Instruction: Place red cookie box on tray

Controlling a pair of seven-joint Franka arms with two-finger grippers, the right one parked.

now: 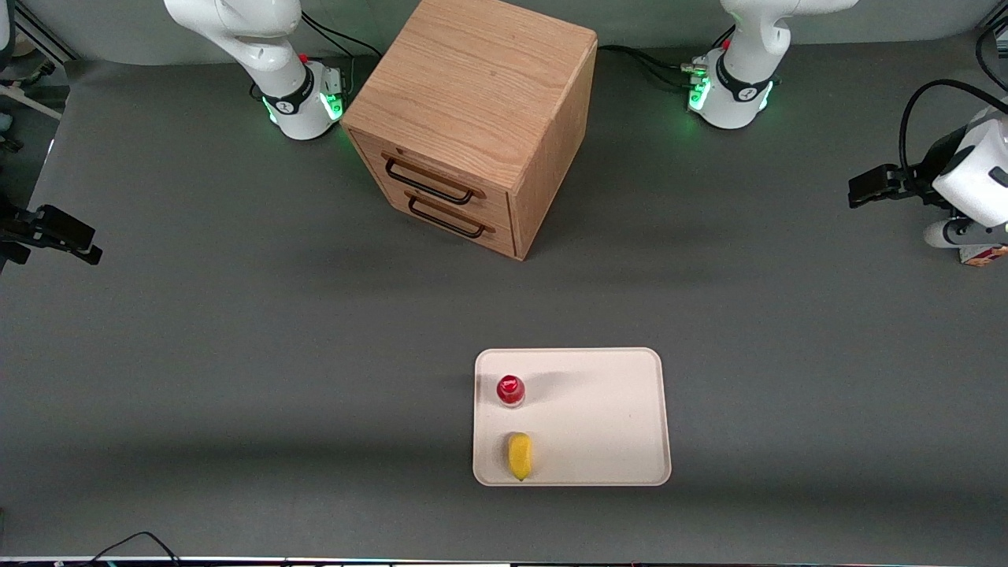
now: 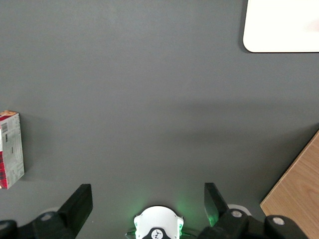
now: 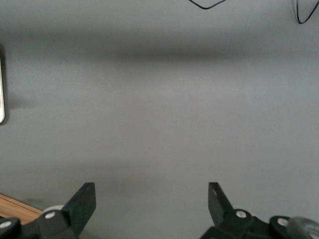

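Note:
The red cookie box (image 2: 11, 149) lies flat on the grey table, its white barcode panel showing, off to one side of my gripper and apart from it. In the front view only its end (image 1: 984, 254) shows, under the working arm at that arm's end of the table. My left gripper (image 2: 148, 191) is open and empty, held high above bare table; it also shows in the front view (image 1: 949, 234). The cream-white tray (image 1: 606, 417) lies nearer the front camera, toward the middle of the table; one of its corners shows in the left wrist view (image 2: 281, 25).
A small red-capped bottle (image 1: 510, 390) and a yellow lemon-like object (image 1: 520, 455) sit on the tray. A wooden drawer cabinet (image 1: 472, 118) with two handles stands between the arm bases; its corner shows in the left wrist view (image 2: 296, 194).

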